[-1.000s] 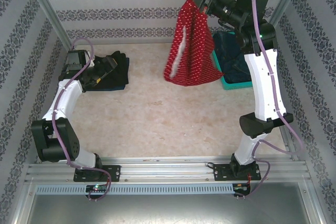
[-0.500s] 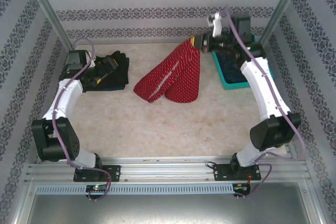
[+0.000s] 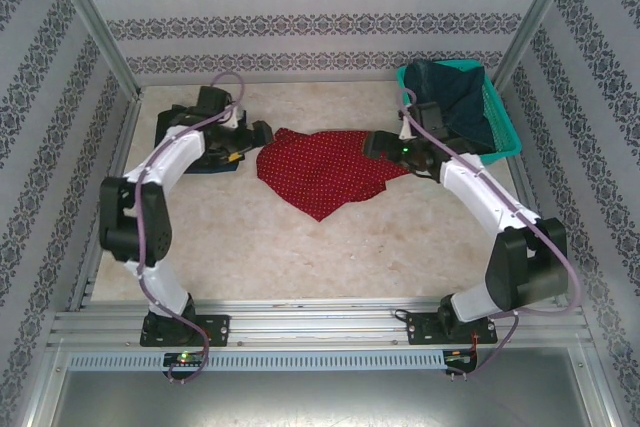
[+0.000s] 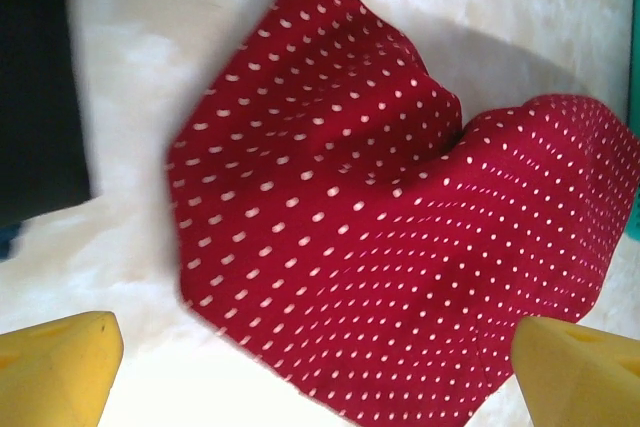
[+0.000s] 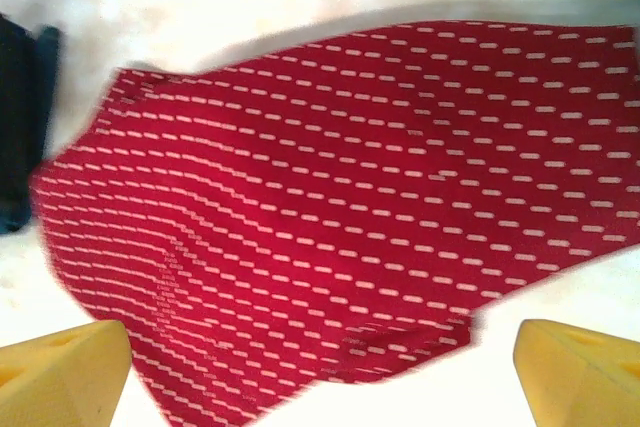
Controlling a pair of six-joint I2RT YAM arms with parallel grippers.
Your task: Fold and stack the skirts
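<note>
The red skirt with white dots [image 3: 322, 175] lies spread loosely on the table, with a point toward the near side. My left gripper [image 3: 258, 135] hovers at its left edge, open, yellow fingertips [image 4: 55, 367] wide apart over the red skirt [image 4: 380, 247]. My right gripper [image 3: 373, 144] is at the skirt's right edge, also open, its fingertips [image 5: 580, 377] apart above the cloth [image 5: 350, 197] and holding nothing. A dark folded stack of skirts [image 3: 188, 155] lies at the back left, partly hidden by the left arm. A dark blue denim skirt [image 3: 452, 97] sits in the teal basket.
The teal mesh basket [image 3: 505, 127] stands at the back right corner. Patterned walls and metal posts close in the table on three sides. Dark cloth [image 4: 35, 87] edges the left wrist view, and a dark fold [image 5: 20, 127] the right wrist view.
The right gripper came down from holding the red skirt high, laid it on the table and opened. The left arm swung from the dark stack to the skirt's left edge.
</note>
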